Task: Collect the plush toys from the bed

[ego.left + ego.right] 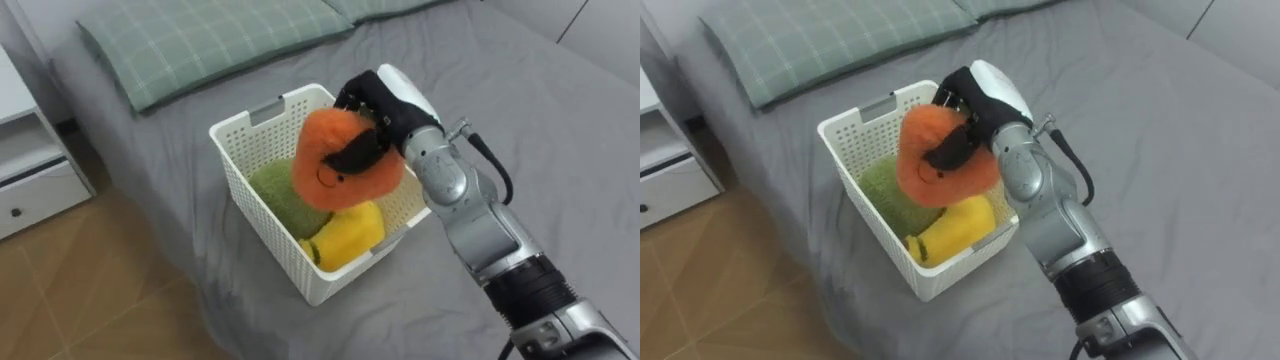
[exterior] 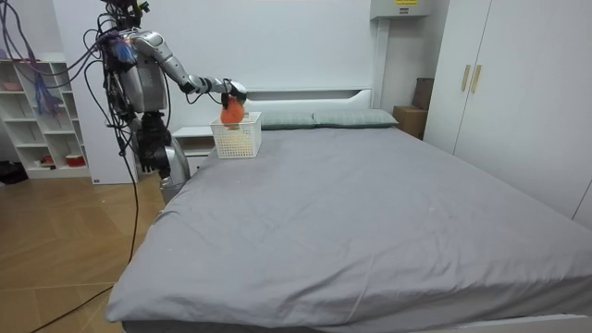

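Right hand (image 1: pixel 397 98), reaching in from 5 o'clock, has its dark fingers curled over the top and its thumb across the front of an orange rounded plush toy (image 1: pixel 335 160), gripping it firmly. That toy hangs above the 3 o'clock half of a white slotted plastic basket (image 1: pixel 250 118), clear of the rim. It is nearly as wide as it is long, so a long axis is hard to tell; its small stitched face points toward 7 o'clock. Inside the basket lie a green plush toy (image 1: pixel 283 196) toward the middle and a yellow plush toy (image 1: pixel 350 232) at the 5 o'clock corner, its long axis running from 8 to 2 o'clock. The basket sits on the grey-sheeted bed (image 1: pixel 560 150) near the edge, with a green checked pillow (image 1: pixel 220 35) at 11 o'clock and a white bedside cabinet (image 1: pixel 30 170) at 9 o'clock. In the room view the robot stands beside the head of the bed.
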You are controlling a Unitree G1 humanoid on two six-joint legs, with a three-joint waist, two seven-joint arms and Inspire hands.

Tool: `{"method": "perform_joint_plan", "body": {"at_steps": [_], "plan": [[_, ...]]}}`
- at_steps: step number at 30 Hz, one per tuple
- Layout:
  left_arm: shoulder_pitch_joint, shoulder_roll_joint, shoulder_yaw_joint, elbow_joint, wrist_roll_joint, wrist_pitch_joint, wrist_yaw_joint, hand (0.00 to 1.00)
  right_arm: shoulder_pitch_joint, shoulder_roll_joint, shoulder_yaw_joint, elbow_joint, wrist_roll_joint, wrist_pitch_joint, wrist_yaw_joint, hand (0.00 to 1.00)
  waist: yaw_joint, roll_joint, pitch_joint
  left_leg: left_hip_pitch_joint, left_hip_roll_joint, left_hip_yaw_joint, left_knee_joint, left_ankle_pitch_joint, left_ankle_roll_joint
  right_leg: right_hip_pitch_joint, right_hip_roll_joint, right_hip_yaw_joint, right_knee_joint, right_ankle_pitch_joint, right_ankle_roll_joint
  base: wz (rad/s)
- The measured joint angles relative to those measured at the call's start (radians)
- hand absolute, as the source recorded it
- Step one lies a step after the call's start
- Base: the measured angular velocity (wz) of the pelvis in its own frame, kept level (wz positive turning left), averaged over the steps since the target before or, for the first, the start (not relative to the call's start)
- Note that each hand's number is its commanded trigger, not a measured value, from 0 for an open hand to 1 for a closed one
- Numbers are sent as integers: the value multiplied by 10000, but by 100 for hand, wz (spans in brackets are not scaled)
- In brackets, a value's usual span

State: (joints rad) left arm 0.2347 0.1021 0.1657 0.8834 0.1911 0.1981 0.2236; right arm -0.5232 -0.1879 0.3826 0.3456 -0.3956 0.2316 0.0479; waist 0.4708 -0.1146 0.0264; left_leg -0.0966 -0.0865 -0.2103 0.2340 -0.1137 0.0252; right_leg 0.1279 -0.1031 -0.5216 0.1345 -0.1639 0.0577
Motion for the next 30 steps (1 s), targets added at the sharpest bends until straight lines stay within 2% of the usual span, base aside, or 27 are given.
{"method": "perform_joint_plan", "body": {"at_steps": [4,9,15,24,30], "plan": [[1,31,-2,-45,1,1,0,0,11,2,1,1,-4,-21,3,0,26,-46,-32,-68,-116,-133,36,33,26,-55,-21,-84,-1,-90,39,11],[-120,65,-33,-216,-21,-33,30,0,11,-2,62,294,-2,-241,-26,0,-1,-77,-53,-35,-113,-124,-16,47,39,9,-19,-1,-3,-86,37,0],[-318,149,-33,-215,-25,-140,87,0,16,-67,104,660,-2,-263,-26,0,-56,-177,-94,17,-111,-110,-30,47,39,45,-17,44,5,-86,36,0],[-327,174,-29,-215,-24,-171,88,0,16,-67,104,733,-2,-340,-26,0,-26,-202,-83,91,-122,-112,-11,45,39,116,0,178,-8,-91,32,0],[-333,196,-29,-214,-24,-171,88,0,16,-67,104,737,-4,-343,-26,0,-27,-181,-33,107,-128,-106,-13,44,39,120,5,278,-10,-113,27,0]]}}
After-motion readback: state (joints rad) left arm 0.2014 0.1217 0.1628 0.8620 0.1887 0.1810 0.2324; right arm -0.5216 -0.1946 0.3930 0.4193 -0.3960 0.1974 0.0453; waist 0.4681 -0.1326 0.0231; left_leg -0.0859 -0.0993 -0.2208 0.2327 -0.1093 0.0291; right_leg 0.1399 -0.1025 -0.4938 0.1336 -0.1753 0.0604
